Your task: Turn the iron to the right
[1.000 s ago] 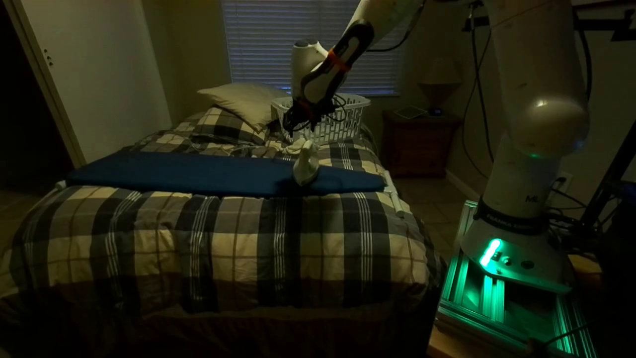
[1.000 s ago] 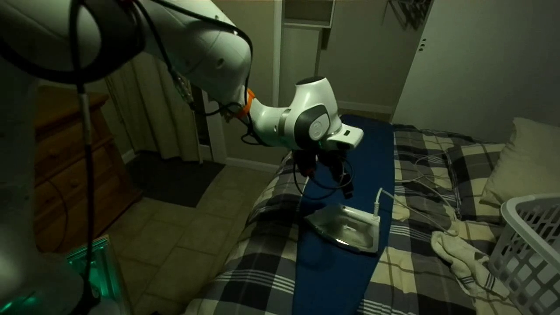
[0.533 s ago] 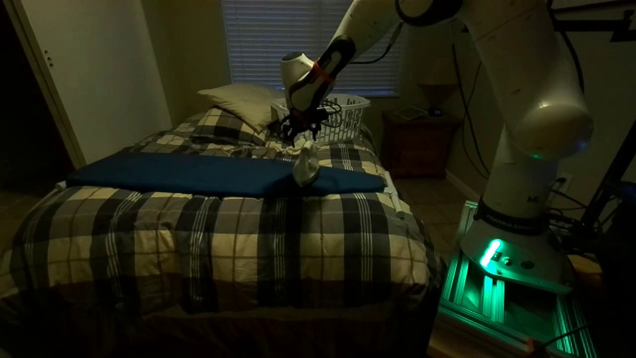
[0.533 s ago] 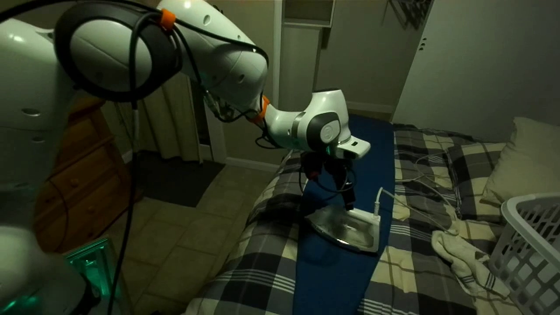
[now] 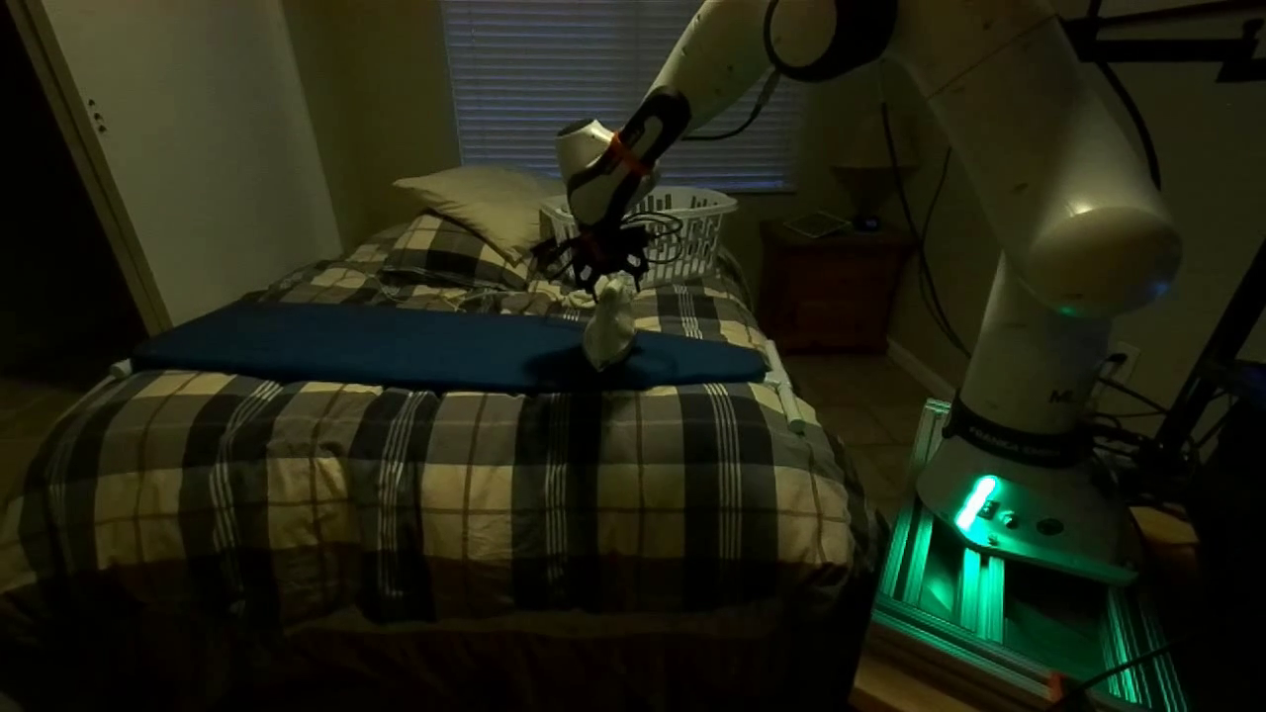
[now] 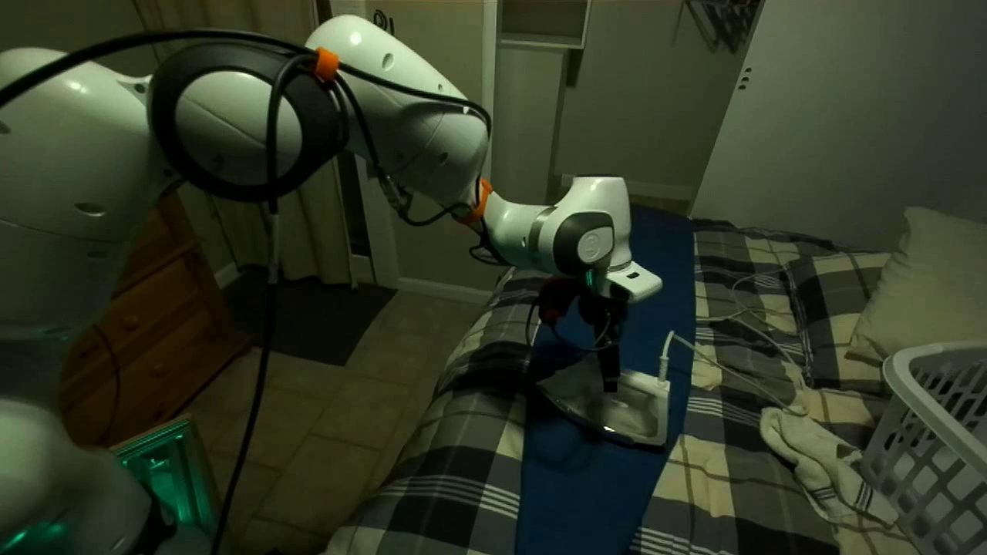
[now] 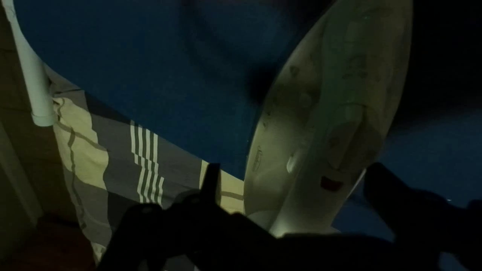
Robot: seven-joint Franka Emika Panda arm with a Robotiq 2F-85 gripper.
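The pale whitish-grey iron (image 5: pixel 610 334) sits on the blue ironing board (image 5: pixel 396 341) on the bed. In an exterior view, the iron (image 6: pixel 636 412) has its pointed tip toward the bed's edge and its cord end toward the basket side. My gripper (image 5: pixel 617 285) is at the top of the iron, pointing down, and a finger (image 6: pixel 611 381) overlaps its near side. In the wrist view, my open gripper (image 7: pixel 293 167) has one dark finger on each side of the iron's handle (image 7: pixel 316 188). A gap shows at the left finger; whether the right finger touches is too dark to tell.
A white lattice laundry basket (image 6: pixel 910 385) stands on the bed beside the board, with a pale sock (image 6: pixel 817 455) near it. The iron's white cord (image 6: pixel 725 361) runs over the plaid bedspread. A white pillow (image 6: pixel 933 285) lies farther back. A white tube (image 7: pixel 37 86) shows by the board's end.
My gripper has come down onto the iron, from above it to fingers astride its handle. The iron and board have not visibly moved.
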